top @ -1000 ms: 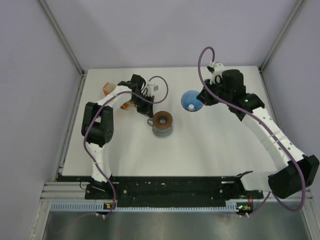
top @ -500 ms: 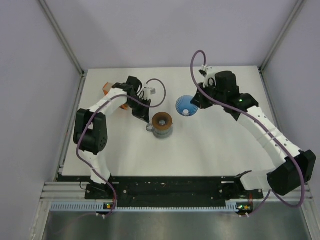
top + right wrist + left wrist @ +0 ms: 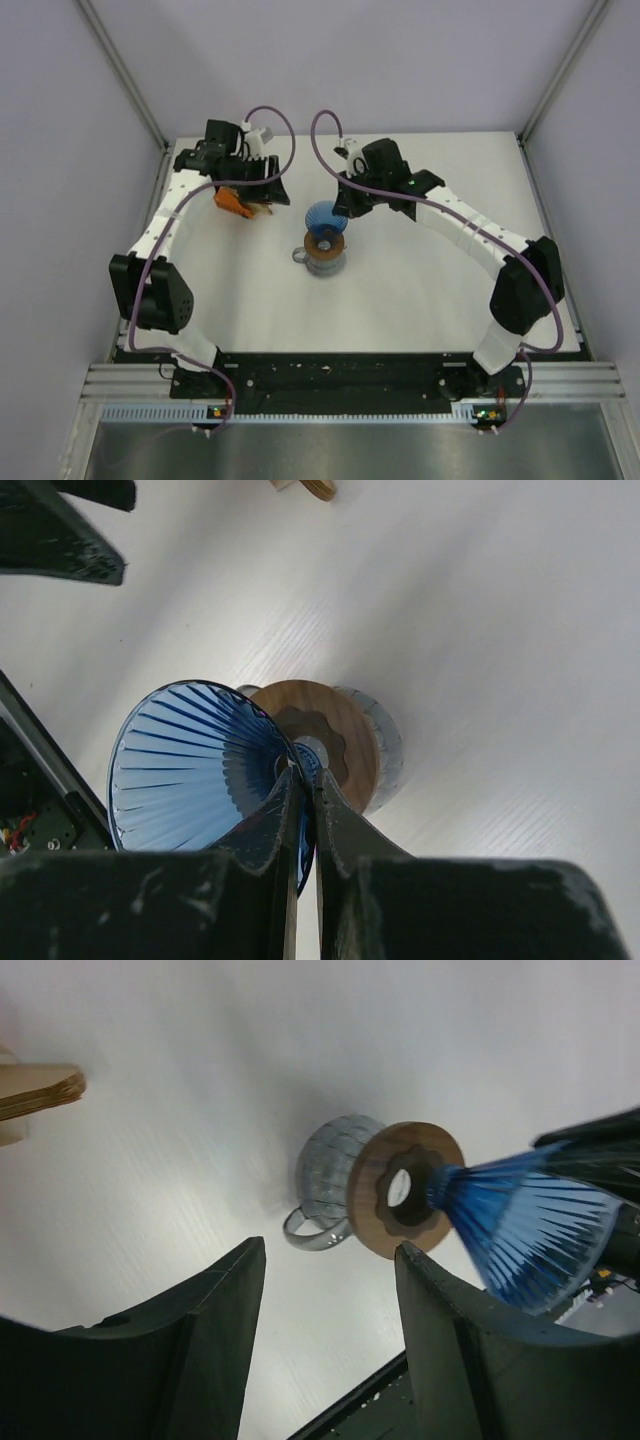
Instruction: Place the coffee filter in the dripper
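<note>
White table is logged; on it a mug is capped by a wooden ring. Why is the dripper held with its tip at the ring's hole? (Obs. 1)

Its wall is pinched by the right gripper, presumably so it can be seated before paper is added. The left gripper is spread, with nothing between. No loose filter is seen, only the stack by the packet. (Obs. 2)

Robotics lab test cell, by the look. Boxed in by plain pale-lilac panel walls on grey aluminium posts, with two white-and-black robot arms bolted along a flat white table's edge.
</note>
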